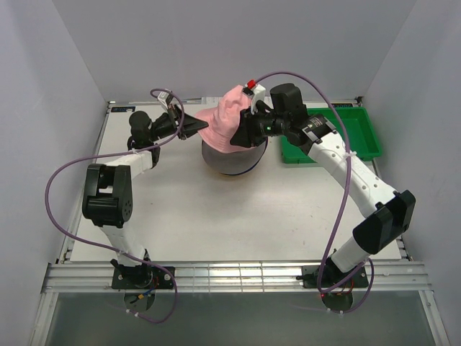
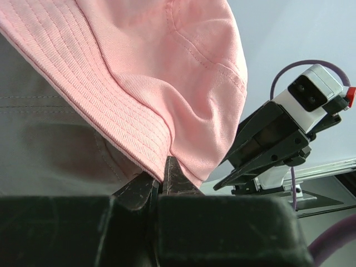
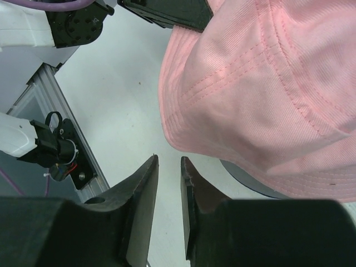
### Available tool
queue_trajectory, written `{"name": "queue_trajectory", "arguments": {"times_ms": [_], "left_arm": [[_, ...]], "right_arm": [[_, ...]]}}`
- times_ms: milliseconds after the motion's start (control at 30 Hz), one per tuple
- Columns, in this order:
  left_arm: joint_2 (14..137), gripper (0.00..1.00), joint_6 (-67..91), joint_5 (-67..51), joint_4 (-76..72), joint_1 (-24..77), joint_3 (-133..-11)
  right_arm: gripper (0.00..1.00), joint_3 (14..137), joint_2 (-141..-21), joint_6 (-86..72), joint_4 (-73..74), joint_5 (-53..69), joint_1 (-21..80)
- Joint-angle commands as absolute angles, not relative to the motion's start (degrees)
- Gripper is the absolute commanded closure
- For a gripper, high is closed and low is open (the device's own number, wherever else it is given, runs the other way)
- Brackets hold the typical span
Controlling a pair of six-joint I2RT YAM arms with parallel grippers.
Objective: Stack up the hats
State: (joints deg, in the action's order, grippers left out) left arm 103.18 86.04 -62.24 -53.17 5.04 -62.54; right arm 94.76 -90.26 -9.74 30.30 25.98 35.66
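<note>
The pink hat (image 1: pixel 227 119) hangs tilted over the grey hat (image 1: pixel 230 162), which lies at the back middle of the table. My left gripper (image 1: pixel 193 128) is shut on the pink hat's brim (image 2: pixel 128 122), pinched between the fingertips in the left wrist view (image 2: pixel 161 169). My right gripper (image 1: pixel 243 135) is at the hat's right side, its jaws a narrow gap apart and empty (image 3: pixel 168 167), just under the pink crown (image 3: pixel 267 83). The grey hat also shows in the left wrist view (image 2: pixel 50 150) and the right wrist view (image 3: pixel 253 181). Edges of the yellow and blue hats show beneath the grey hat; the dark red hat is out of view.
A green plastic bin (image 1: pixel 346 137) stands at the back right, just behind my right forearm. The white table (image 1: pixel 216 216) stretches toward the near edge. White walls close in the back and both sides.
</note>
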Motion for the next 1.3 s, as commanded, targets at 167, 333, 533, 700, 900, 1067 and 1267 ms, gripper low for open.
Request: {"name": "queue_trajectory", "arguments": {"times_ms": [167, 333, 533, 700, 900, 1067, 1267], "left_arm": [[103.88, 1.00, 88.59, -63.72, -62.57, 3.87, -59.77], [105.64, 1.00, 91.31, -64.16, -67.85, 3.34, -58.45], [107.05, 1.00, 90.35, -64.95, -67.68, 3.16, -58.45], [108.01, 1.00, 89.47, -64.95, -67.85, 3.08, -57.48], [109.16, 1.00, 89.47, -65.39, -69.25, 3.08, -57.13], [110.12, 1.00, 89.82, -65.65, -70.66, 3.08, -56.60], [110.74, 1.00, 89.74, -66.09, -71.63, 2.99, -56.43]], "right_arm": [[0.58, 95.27, -88.33, -7.74, 31.37, 23.74, 35.86], [0.47, 96.15, -88.15, -8.52, 33.13, 19.34, 35.68], [0.42, 94.57, -87.89, -11.86, 32.87, 20.39, 32.26], [0.40, 91.59, -86.58, -17.21, 30.33, 26.01, 25.95], [0.36, 83.07, -85.17, -24.60, 22.51, 34.18, 17.94], [0.29, 76.91, -84.81, -33.38, 13.47, 39.01, 14.59], [0.25, 69.35, -86.04, -44.55, -1.56, 41.75, 11.87]]}}
